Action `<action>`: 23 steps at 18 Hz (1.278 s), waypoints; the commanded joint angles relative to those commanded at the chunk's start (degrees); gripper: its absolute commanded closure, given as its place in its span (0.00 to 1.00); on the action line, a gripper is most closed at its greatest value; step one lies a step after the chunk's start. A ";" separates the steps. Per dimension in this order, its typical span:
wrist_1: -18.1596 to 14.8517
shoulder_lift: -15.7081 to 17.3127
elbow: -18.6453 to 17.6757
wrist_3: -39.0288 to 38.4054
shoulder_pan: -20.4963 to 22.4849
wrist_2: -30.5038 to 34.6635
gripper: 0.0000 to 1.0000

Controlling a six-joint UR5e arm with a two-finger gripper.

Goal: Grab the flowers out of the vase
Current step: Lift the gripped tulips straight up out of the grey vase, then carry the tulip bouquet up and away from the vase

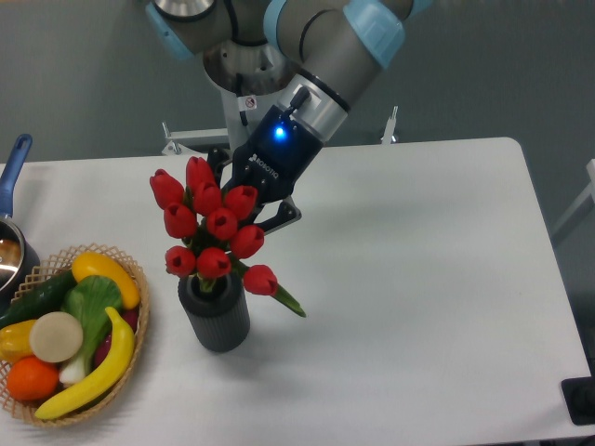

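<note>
As you read the table (437,307) from its near edge, you meet the wicker basket (135,288) first, at the near left corner, with a yellow banana (98,372), an orange (31,378), a pale round fruit (56,335), a green leafy vegetable (91,302), a cucumber (37,297) and a yellow pepper (104,274) piled in it. Just right of the basket you see the vase (216,319), a dark ribbed cup standing upright on the white top. Above it you have the flowers (212,223), red buds bunched over the rim and tilted toward the left, with the lowest bud and a green leaf hanging out to the right of the vase; the stem ends still sit inside the vase mouth. Behind the bunch you find the gripper (244,200), coming down from the upper right with a blue light lit on its body; its dark fingers reach in at the back of the buds and appear clamped on the stems, though the blooms hide the actual contact. At the far left edge you can make out a pot with a blue handle (16,163), partly cut off
</note>
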 joint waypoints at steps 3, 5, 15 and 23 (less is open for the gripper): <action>0.00 0.52 0.26 -0.09 0.18 0.00 0.65; 0.00 1.31 0.35 -0.70 0.26 0.00 0.65; 0.00 3.69 1.06 -3.78 0.35 -0.52 0.65; 0.00 3.78 2.20 -4.31 2.89 -0.97 0.65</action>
